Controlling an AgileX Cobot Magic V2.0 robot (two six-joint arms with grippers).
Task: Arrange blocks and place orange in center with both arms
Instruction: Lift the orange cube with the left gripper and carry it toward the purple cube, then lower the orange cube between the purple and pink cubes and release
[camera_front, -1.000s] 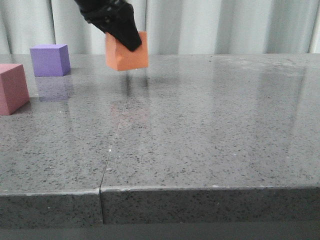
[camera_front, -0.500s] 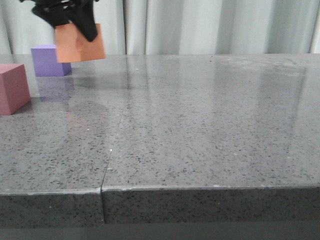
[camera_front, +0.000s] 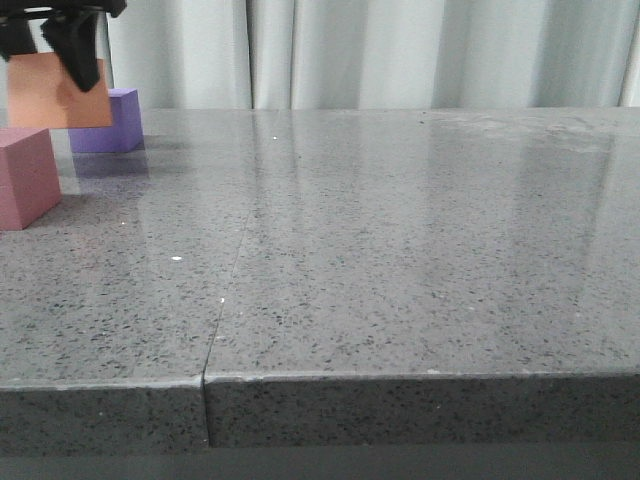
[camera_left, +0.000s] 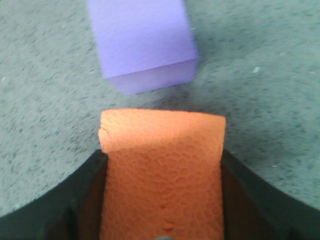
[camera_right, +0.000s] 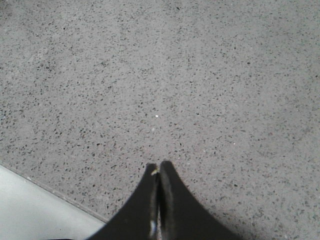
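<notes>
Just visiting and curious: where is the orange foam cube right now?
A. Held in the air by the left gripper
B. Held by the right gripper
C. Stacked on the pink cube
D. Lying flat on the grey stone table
A: the left gripper clamps the orange foam cube above the grey stone table, near the purple foam cube.

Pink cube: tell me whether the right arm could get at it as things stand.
Probably not easily. The pink cube sits at the table's far left, beside the left gripper holding the orange cube. The right gripper, shut, sees only bare table.
</notes>
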